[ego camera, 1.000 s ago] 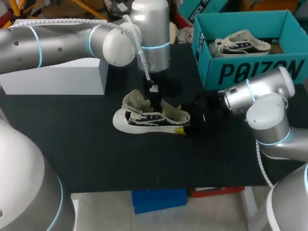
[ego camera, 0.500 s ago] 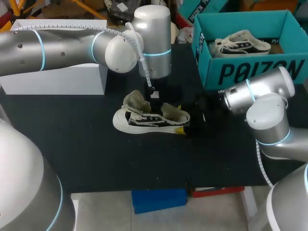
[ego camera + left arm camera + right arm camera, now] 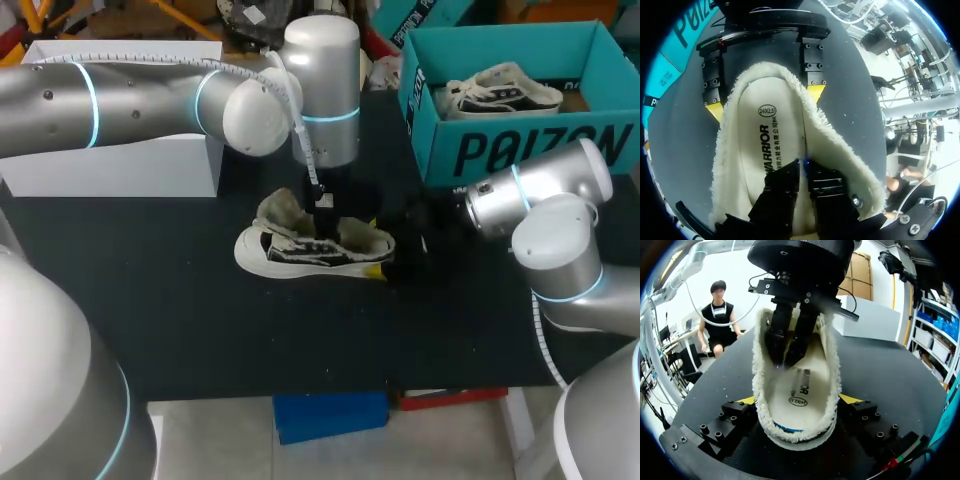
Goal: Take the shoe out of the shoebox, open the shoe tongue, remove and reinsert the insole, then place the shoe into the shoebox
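Shoe (image 3: 315, 245): already taken out of the shoebox (image 3: 520, 150); it is stood on its sole on the table (image 3: 200, 320), apart from the box.
Shoebox: open at the table's far right; a second shoe (image 3: 500, 92) is seen lying in it.
Tongue: judged already opened, since the fleece-lined mouth is spread wide.
Insole (image 3: 765, 145): seen lying flat inside the shoe; whether it has been out and back cannot be told.
Left gripper (image 3: 804, 162): placed inside the shoe's mouth, its fingers (image 3: 785, 190) drawn narrow with tips together on the insole – a pinch on it cannot be confirmed.
Right gripper (image 3: 799, 400): the heel is clamped between its widely set fingers, one on each side.
Remaining: the insole step is judged to be in hand; the return to the shoebox is not yet done.
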### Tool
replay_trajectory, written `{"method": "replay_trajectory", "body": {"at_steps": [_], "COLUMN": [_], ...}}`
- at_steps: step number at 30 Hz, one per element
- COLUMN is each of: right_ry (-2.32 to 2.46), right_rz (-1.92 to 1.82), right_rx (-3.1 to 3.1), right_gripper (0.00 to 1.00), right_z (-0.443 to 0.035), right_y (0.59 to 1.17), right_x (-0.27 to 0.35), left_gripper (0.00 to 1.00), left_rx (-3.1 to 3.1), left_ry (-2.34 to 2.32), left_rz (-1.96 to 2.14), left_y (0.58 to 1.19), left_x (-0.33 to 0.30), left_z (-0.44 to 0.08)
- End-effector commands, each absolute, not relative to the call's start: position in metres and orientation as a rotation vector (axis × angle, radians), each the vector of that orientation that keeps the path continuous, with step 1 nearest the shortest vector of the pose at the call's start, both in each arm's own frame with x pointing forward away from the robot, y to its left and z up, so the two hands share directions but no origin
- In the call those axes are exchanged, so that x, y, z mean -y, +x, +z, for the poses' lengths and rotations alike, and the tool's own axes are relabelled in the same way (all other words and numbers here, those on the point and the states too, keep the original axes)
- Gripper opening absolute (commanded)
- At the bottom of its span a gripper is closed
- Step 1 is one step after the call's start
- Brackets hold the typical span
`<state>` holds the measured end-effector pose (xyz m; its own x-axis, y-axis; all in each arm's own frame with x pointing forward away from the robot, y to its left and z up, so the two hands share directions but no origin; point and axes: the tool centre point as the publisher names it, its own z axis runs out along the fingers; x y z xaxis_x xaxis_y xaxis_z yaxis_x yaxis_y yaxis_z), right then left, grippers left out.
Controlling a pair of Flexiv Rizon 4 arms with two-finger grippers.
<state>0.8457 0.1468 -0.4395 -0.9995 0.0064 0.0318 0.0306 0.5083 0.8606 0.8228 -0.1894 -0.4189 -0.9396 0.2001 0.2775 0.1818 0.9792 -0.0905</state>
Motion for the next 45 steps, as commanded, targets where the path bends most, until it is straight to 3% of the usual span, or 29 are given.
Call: {"method": "replay_trajectory", "body": {"at_steps": [1, 9, 17, 28, 31, 45], "right_ry": [-0.038, -0.038, -0.038, -0.038, -0.038, -0.038], "right_rz": [-1.544, -1.544, -1.544, -1.544, -1.544, -1.544], "right_rx": [2.708, 2.708, 2.708, 2.708, 2.708, 2.708], "right_gripper": [0.00, 0.00, 0.00, 0.00, 0.00, 0.00], "right_z": [-0.443, -0.443, -0.443, -0.443, -0.443, -0.443], "right_y": [0.846, 0.846, 0.846, 0.846, 0.846, 0.846], "right_x": [-0.147, -0.147, -0.147, -0.147, -0.147, -0.147], "left_gripper": [0.37, 0.30, 0.35, 0.33, 0.37, 0.32], "left_rx": [2.863, 2.930, 3.014, 3.145, 3.153, 3.282], "left_ry": [-0.293, -0.310, -0.278, -0.271, -0.284, -0.247], "left_rz": [0.070, -0.064, -0.204, -0.348, -0.336, -0.358], "left_y": [0.817, 0.817, 0.821, 0.831, 0.837, 0.864], "left_x": [0.190, 0.186, 0.178, 0.165, 0.163, 0.152], "left_z": [-0.424, -0.424, -0.433, -0.450, -0.456, -0.479]}}
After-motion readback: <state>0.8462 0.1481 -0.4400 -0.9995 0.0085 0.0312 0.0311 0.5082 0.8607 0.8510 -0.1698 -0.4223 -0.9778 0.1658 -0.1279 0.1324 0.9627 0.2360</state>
